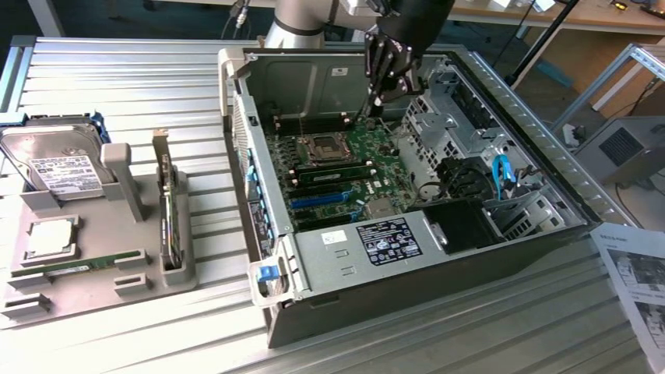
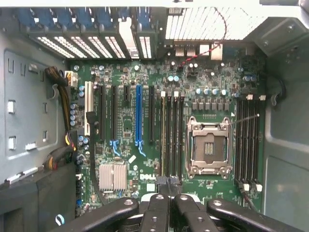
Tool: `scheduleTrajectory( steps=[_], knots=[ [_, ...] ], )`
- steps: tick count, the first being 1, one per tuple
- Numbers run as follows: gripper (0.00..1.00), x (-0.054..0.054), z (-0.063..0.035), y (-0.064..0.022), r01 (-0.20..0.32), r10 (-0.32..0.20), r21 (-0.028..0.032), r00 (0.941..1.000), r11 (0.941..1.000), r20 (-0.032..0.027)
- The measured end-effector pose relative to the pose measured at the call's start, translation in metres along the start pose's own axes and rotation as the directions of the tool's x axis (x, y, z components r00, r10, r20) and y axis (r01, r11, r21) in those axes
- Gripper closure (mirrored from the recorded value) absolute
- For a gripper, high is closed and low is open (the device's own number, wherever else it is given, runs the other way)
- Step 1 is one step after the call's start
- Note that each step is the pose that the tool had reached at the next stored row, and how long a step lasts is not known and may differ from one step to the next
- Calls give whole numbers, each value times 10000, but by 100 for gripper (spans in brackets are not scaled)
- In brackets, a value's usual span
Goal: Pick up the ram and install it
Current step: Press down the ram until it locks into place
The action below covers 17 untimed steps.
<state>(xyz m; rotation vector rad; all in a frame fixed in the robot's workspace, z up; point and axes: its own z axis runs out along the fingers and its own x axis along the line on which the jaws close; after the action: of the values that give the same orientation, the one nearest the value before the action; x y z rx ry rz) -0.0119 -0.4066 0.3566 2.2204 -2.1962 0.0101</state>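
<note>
One arm: a grey robot arm [image 1: 299, 31] comes in at the upper middle of the exterior view and reaches down into the open computer case [image 1: 519, 109].
Hand: the dark hand [image 1: 375, 105] [image 2: 169, 188] is inside the case, above the far part of the motherboard [image 1: 364, 140] [image 2: 125, 121]. Its fingers are pressed together with nothing visible between them.
Ram: the ram [image 1: 78, 265], a long thin green stick, lies flat in a slot of the grey tray [image 1: 99, 226] at the lower left of the exterior view, well apart from the hand.
Tray contents: a hard drive [image 1: 58, 165] leans at the tray's upper end. A square silver processor chip [image 1: 50, 238] sits between the drive and the ram. An expansion card [image 1: 167, 210] stands upright on edge along the tray's right side.
Board: the processor socket [image 1: 324, 145] [image 2: 208, 147] is open and has no chip in it. Long dark memory slots [image 2: 171, 135] run beside it.
Green strip: in the exterior view a green strip [image 1: 332, 168] runs along the slots just below the socket; I cannot tell whether it is a seated stick.
Worktop: case and tray rest apart on a ribbed metal worktop [image 1: 135, 78].
Paper: a printed sheet [image 1: 634, 288] lies at the lower right of the exterior view.
</note>
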Motion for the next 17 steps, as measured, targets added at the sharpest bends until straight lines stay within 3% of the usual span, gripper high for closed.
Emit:
scheduleTrajectory(
  steps=[10, 17],
  knots=[
    [89, 2, -2, -211, 1, -1, 0, 10000, 10000, 0],
    [89, 2, -1, -240, 0, 0, -1, 10000, 10000, -1]
  ],
)
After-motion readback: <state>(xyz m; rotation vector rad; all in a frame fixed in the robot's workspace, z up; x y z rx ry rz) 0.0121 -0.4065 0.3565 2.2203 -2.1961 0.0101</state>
